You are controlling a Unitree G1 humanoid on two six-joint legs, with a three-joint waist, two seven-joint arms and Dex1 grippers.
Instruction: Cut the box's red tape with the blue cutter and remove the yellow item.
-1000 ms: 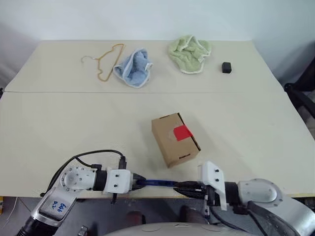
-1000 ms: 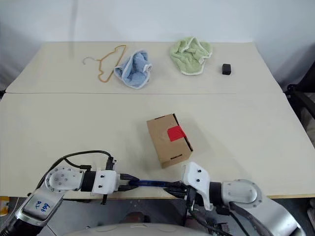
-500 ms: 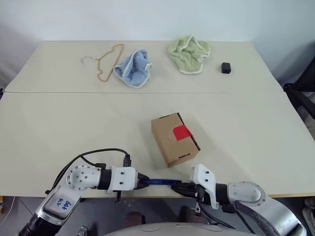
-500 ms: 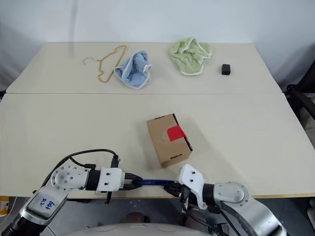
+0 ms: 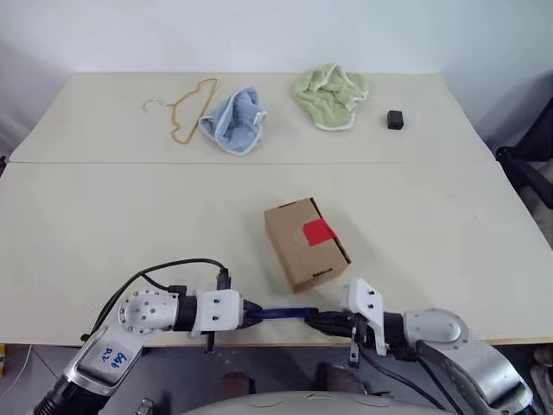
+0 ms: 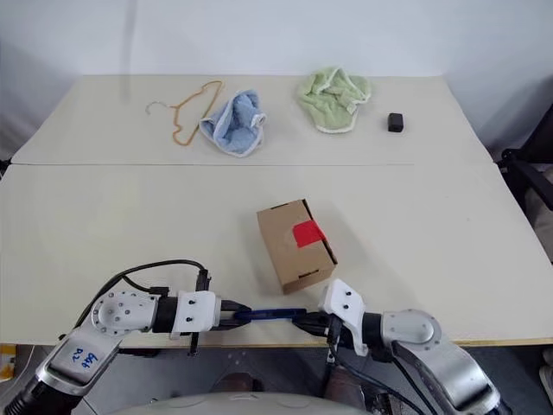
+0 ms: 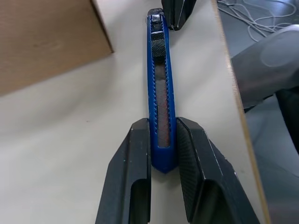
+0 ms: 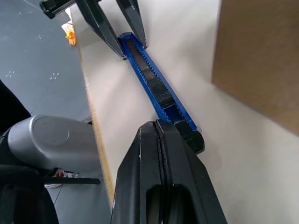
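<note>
Left end effector (image 7: 162, 154): two black fingers closed on the butt end of the blue cutter (image 7: 159, 88), gripping it from both sides, low over the near edge of the desk (image 5: 104, 225).

Blue cutter: slim, dark blue, with a ribbed black slider; it lay level along the desk's near edge, spanning the space between the two end effectors.

Right end effector (image 8: 163, 133): fingers pressed fully together with no gap between them, their tips at the black tip end of the cutter; whether they touched it could not be told.

Box (image 5: 306, 244): small brown cardboard carton, resting on the desk just beyond the cutter, flaps closed. Red tape (image 5: 318, 231): short bright strip across the top seam toward the right side of the box, unbroken.

Far side of the desk, left to right: thin orange-tan hanger (image 5: 188, 108); crumpled light blue cloth (image 5: 234, 119), just beside the hanger; crumpled green cloth (image 5: 332, 93), set apart from the blue one; small black cube (image 5: 396, 118), near the green cloth. All four lay well apart from the box.
</note>
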